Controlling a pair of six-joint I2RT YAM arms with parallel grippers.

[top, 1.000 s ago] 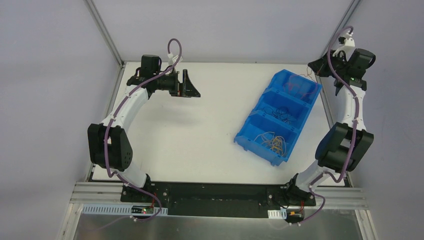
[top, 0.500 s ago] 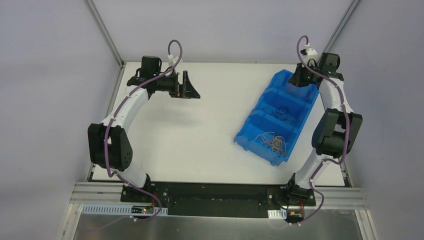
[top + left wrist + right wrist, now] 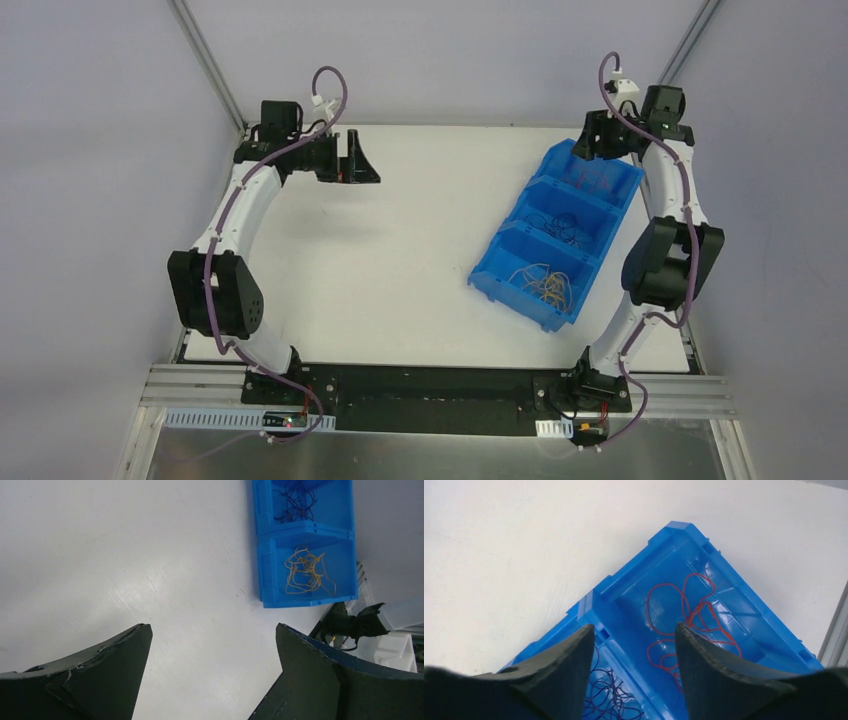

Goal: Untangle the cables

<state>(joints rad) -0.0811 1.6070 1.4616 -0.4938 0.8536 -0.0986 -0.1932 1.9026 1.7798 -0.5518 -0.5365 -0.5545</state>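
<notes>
White table (image 3: 400, 250) fills my workspace, with grey walls (image 3: 450, 60) behind it and on both sides. My left arm (image 3: 235, 205) arcs up along the left edge and my right arm (image 3: 682, 195) up along the right edge.

A blue bin (image 3: 515, 300) lies on the right half of the table, set at a slant. Its three compartments run in a row from near to far.

My left gripper (image 3: 212, 627) hangs over the far left part of the table, well apart from the bin. Its fingers are spread wide, with only bare table showing between them. My right gripper (image 3: 634, 626) hovers over the far end of the bin, fingers likewise parted and holding nothing. Between them my right wrist view shows the far compartment and the divider beside it.

The cables all lie inside the bin, one colour group to each compartment. The yellow cables (image 3: 303, 572), with some orange among them, sit in a loose knot in the near compartment. The dark cables (image 3: 297, 500) curl in the middle one. The red cables (image 3: 698, 614) loop across the floor of the far one, right below my right gripper. Neither gripper touches any cable.
</notes>
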